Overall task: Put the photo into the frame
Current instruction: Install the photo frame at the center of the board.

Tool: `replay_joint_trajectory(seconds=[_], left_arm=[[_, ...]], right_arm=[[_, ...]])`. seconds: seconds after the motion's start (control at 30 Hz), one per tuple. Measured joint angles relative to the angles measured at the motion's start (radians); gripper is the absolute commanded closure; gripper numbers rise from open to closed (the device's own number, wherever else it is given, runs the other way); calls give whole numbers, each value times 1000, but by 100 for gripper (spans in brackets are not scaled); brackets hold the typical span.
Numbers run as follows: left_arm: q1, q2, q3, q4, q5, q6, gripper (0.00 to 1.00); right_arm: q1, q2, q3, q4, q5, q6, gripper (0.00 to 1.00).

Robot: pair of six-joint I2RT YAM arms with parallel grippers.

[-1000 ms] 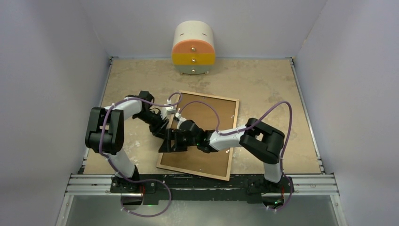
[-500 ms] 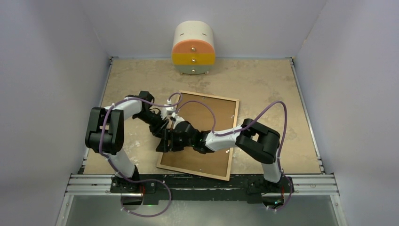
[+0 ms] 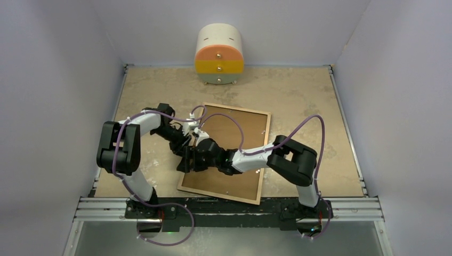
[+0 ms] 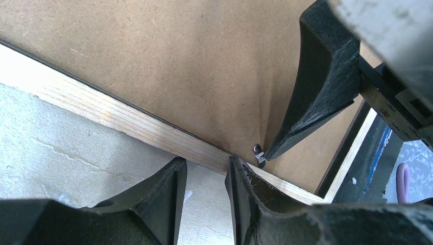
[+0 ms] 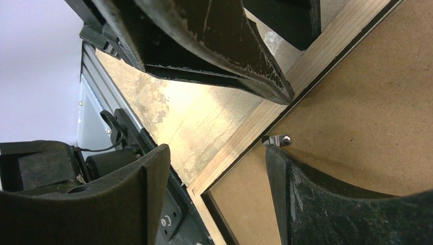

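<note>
The frame [image 3: 218,195] lies face down on the table, its light wood back up, with the brown backing board [image 3: 240,128] set in it. The photo is hidden. Both grippers meet at the frame's left edge. My left gripper [image 3: 187,145] is part shut on the wood rim; in the left wrist view [image 4: 204,166] its fingertips straddle the rim [image 4: 117,115]. My right gripper [image 3: 187,162] is open and empty; in the right wrist view [image 5: 214,150] it straddles the rim [image 5: 255,127], one fingertip against a small metal tab [image 5: 278,140] on the board [image 5: 367,102]. The tab also shows in the left wrist view [image 4: 259,153].
A round cream drawer unit [image 3: 219,56] with orange and yellow drawers stands at the back. Purple cables loop over the board. The metal rail [image 3: 229,205] runs along the near edge. White walls close in both sides.
My right gripper has slid a little left at the frame's left edge, its elbow following. The left gripper has hardly moved.
</note>
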Motion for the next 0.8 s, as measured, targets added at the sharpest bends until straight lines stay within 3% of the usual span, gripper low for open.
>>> replay_joint_trajectory(seconds=[0.63, 0.8], left_arm=[[2, 0, 4, -25, 13, 33, 62], [28, 1, 51, -69, 19, 42, 53]], right_arm=[[13, 16, -5, 58, 41, -23, 27], [2, -75, -97, 49, 44, -49, 21]])
